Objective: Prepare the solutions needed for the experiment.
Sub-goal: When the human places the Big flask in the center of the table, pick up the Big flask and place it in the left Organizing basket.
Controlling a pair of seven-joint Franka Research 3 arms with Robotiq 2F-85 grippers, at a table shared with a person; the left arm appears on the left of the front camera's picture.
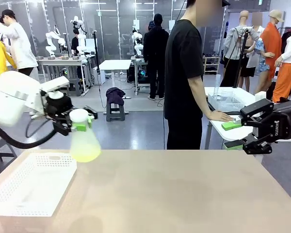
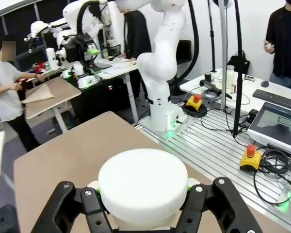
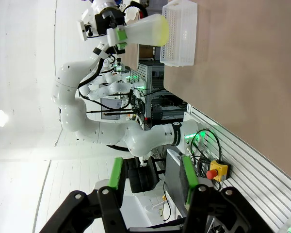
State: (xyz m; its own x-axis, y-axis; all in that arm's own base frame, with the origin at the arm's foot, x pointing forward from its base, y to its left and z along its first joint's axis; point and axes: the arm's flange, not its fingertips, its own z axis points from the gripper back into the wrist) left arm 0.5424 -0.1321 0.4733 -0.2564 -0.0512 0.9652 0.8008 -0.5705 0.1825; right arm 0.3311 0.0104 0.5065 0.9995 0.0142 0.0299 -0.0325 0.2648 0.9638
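**Q:** What surrounds you?

**A:** Tan bench (image 1: 184, 194) spreads below me in a bright lab; a person in a black shirt (image 1: 184, 77) stands across it at twelve o'clock, one hand resting on a side table. A white perforated basket (image 1: 29, 187) sits on the bench at about eight o'clock from its middle.

**Q:** What are your left fingers doing?

**A:** My left fingers (image 1: 72, 124) are clenched around the neck of a frosted conical flask (image 1: 83, 138), just under its white cap (image 2: 143, 187). I hold it upright in the air, above the basket's far right corner, clear of the bench.

**Q:** Where is the solution?

**A:** A small pool of pale yellow-green liquid (image 1: 85, 154) fills the flask's wide base. From my right wrist the same flask (image 3: 143, 30) shows sideways at eleven o'clock, its coloured end beside the basket (image 3: 179, 34).

**Q:** And your right fingers?

**A:** My right fingers (image 1: 240, 136) hang at three o'clock, off the bench's far right edge, spread partway with green pads (image 3: 117, 177) apart and nothing between them.

**Q:** How far along is the job?

**A:** I judge it midway: one solution is in hand and lifted, but not yet set down on the bench. No other vessel stands there, so placing this flask, and any further preparation, remains.
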